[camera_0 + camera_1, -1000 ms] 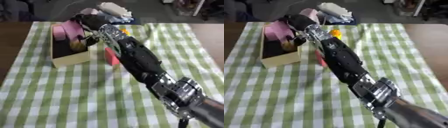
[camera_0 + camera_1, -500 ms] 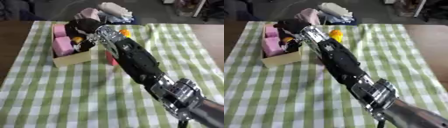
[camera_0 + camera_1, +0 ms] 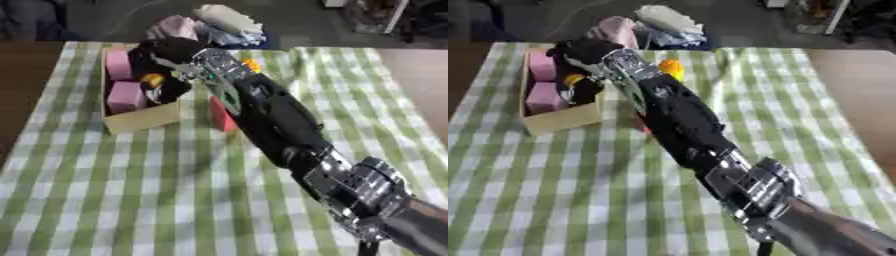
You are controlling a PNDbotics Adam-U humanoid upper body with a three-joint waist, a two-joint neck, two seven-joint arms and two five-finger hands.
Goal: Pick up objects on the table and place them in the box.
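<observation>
Fingers of the right robot hand [image 3: 171, 62] are open above a small yellow object [image 3: 153, 79] in the box [image 3: 140, 119].

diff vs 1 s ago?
The right hand has moved left, from the box's right edge to over its inside, fingers open above a small yellow-orange object. The pink blocks in the box and the red block beside it stayed put.
</observation>
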